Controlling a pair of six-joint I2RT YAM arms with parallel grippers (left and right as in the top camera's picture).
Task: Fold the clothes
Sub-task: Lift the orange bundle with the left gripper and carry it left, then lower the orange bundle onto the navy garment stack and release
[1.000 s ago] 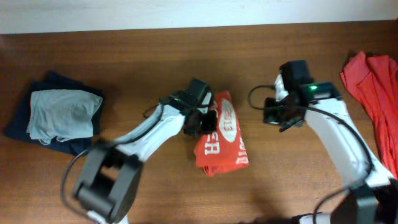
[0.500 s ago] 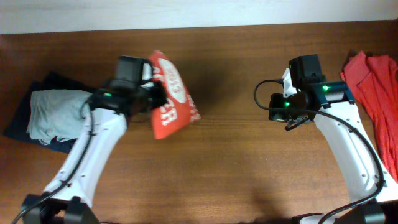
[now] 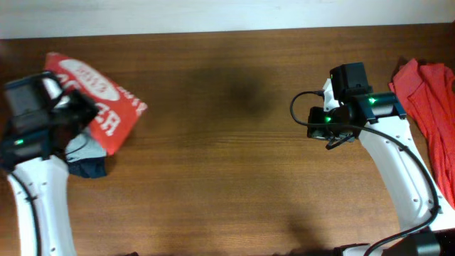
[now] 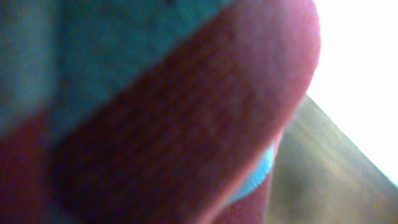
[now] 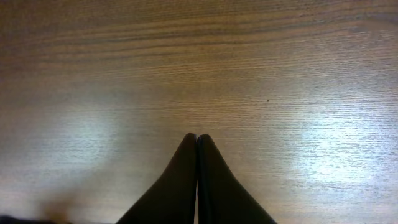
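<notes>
Under both arms spreads the wooden table [image 3: 227, 178]. Well right of the empty, tightly closed right gripper [image 5: 197, 142] lies a loose orange-red T-shirt [image 3: 430, 99]. The left gripper [image 3: 75, 114] pinches the folded printed T-shirt [image 3: 106, 107] above a navy-grey pile [image 3: 89, 163]. The cloth looks soft, light and floppy, probably best grasped at a hem.

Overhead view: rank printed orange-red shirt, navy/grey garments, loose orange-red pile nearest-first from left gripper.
1. White-printed orange-red T-shirt: in left gripper, far left.
2. Navy and pale grey garments: partly under it, left.
3. Loose orange-red shirt pile: right edge.
</notes>
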